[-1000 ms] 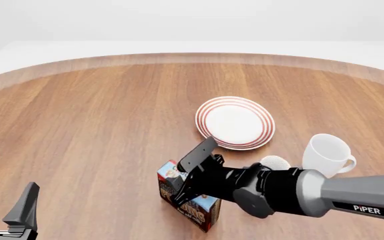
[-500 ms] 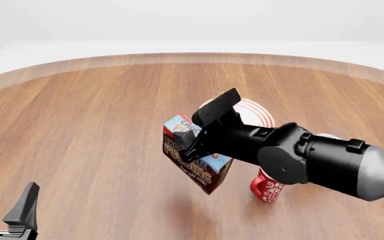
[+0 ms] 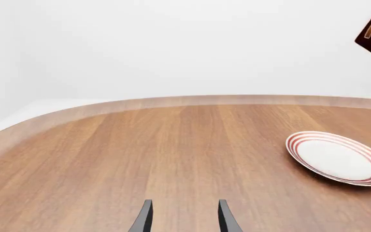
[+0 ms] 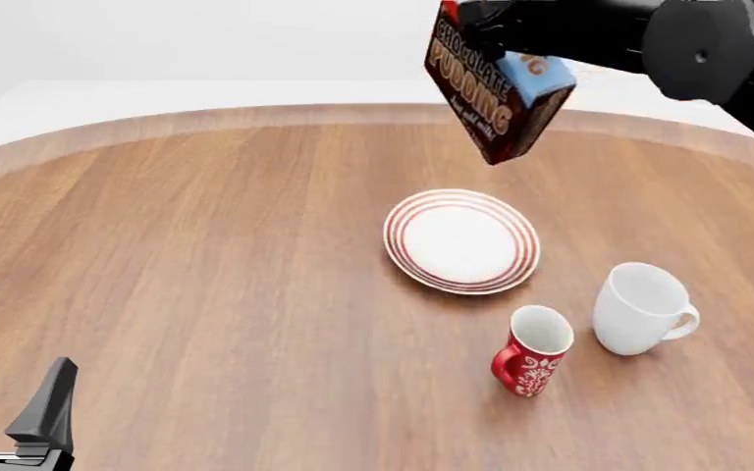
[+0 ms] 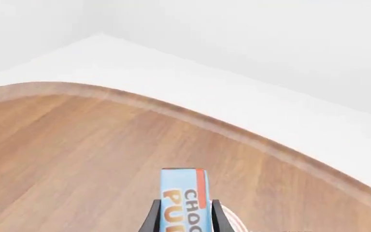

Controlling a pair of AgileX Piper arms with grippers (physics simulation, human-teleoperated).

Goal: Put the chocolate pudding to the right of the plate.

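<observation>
The chocolate pudding (image 4: 498, 90) hangs tilted, high in the air, clamped between the fingers of the right end effector (image 4: 482, 25), well above the counter (image 4: 193, 255) and off it entirely. In the right wrist view the carton (image 5: 184, 199) sits squeezed between the two fingertips, so the grasp looks firm, though how much of the box is pinched is hard to tell from these angles.

Below and slightly nearer than that end effector lies the plate (image 4: 462, 240). Farther down and to its right stand the white mug (image 4: 640, 307) and the red mug (image 4: 530, 350).

Risks: the spot right of the plate is tight, since the white mug sits near there; a careless descent could knock the mug or land the carton on the plate rim. The tilt could make the carton topple on release. A drop from this height would tumble it.

The left end effector (image 4: 13, 404) rests low and far away, fingers spread, holding nothing.

Counts: one pudding carton, one plate, two mugs, two arms.
</observation>
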